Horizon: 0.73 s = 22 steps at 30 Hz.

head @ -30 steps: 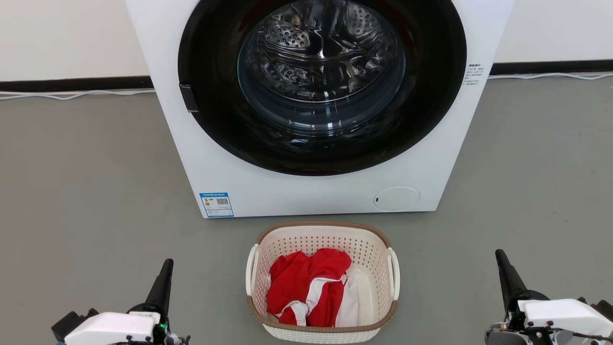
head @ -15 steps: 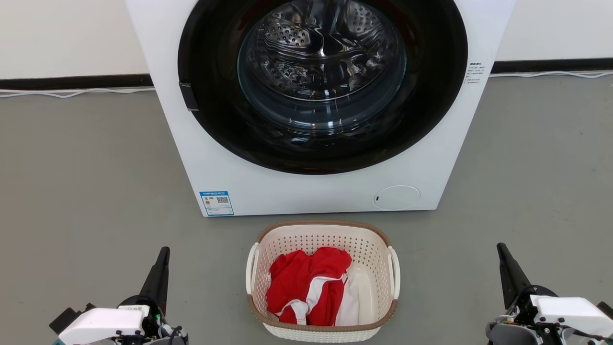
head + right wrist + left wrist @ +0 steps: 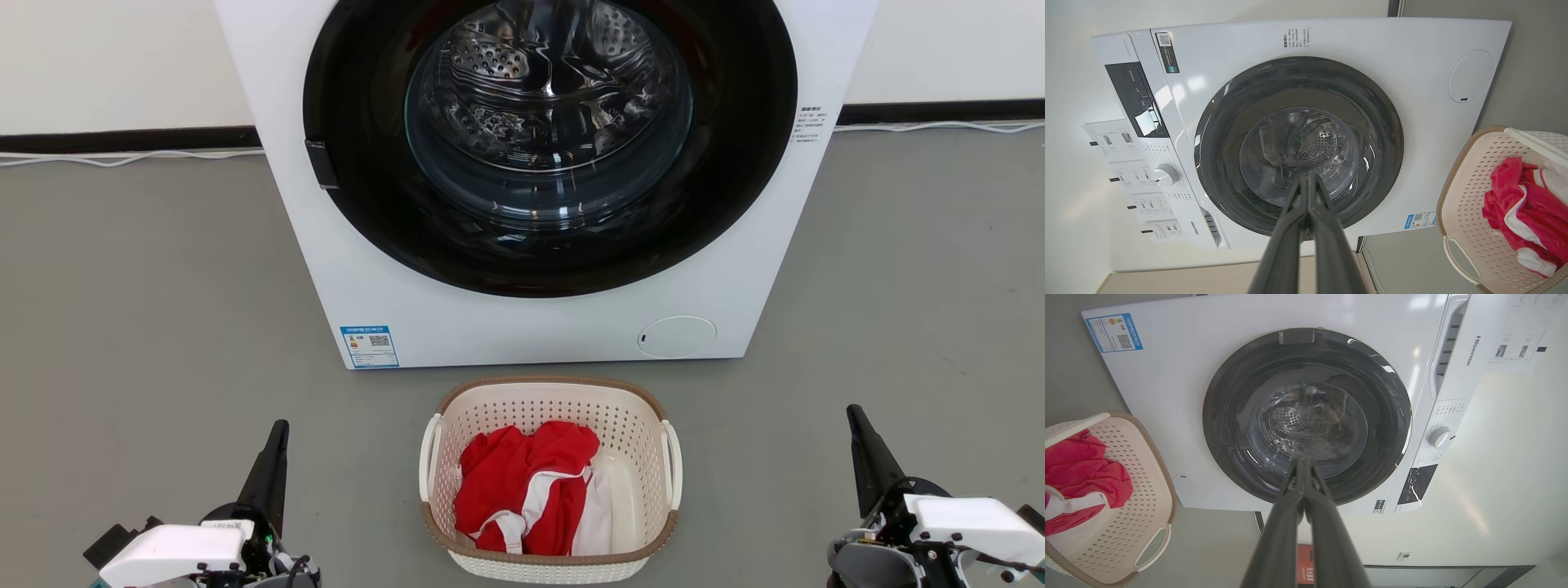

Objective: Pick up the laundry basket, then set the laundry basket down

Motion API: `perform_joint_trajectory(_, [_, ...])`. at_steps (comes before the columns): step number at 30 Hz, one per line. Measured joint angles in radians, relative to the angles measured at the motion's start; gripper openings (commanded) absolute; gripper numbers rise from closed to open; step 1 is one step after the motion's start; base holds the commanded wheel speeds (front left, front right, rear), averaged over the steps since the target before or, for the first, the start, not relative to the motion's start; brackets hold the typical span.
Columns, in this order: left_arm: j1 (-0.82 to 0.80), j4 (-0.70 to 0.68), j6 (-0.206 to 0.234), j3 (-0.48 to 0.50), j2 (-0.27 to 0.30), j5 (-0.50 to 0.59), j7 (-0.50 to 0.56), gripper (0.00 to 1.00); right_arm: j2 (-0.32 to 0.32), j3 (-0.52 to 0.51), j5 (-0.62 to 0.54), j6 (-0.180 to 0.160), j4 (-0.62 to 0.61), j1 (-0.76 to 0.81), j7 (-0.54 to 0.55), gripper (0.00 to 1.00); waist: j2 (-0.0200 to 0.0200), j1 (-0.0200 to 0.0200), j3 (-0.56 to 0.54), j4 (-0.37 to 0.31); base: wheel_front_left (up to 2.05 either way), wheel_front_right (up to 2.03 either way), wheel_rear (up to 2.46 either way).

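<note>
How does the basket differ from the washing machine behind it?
The laundry basket is small, cream, brown-rimmed; the washing machine is far bigger, white with a dark round door. The basket holds red-and-white clothes; the machine's drum looks empty. Both stand on the grey floor.

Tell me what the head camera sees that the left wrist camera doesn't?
Head view: the right gripper, its dark fingers shut. Left wrist view: a round white dial and a black display panel. Both: the white front-loading washing machine, the cream perforated plastic laundry basket with its brown rim, the red-and-white clothes inside it, and the shut left gripper.
</note>
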Motion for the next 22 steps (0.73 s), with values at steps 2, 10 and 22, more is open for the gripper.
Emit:
perform_joint_trajectory(2, [0.0, 0.0, 0.0, 0.0, 0.0, 0.0, 0.0, 0.0, 0.0, 0.0, 0.0, 0.0, 0.0, 0.0, 0.0, 0.0, 0.0, 0.0, 0.0, 0.0, 0.0, 0.0, 0.0])
perform_joint_trajectory(10, [0.0, 0.0, 0.0, 0.0, 0.0, 0.0, 0.0, 0.0, 0.0, 0.0, 0.0, 0.0, 0.0, 0.0, 0.0, 0.0, 0.0, -0.0001, 0.0, 0.0, 0.0, 0.0, 0.0])
perform_joint_trajectory(22, [0.0, 0.0, 0.0, 0.0, 0.0, 0.0, 0.0, 0.0, 0.0, 0.0, 0.0, 0.0, 0.0, 0.0, 0.0, 0.0, 0.0, 0.0, 0.0, 0.0, 0.0, 0.0, 0.0])
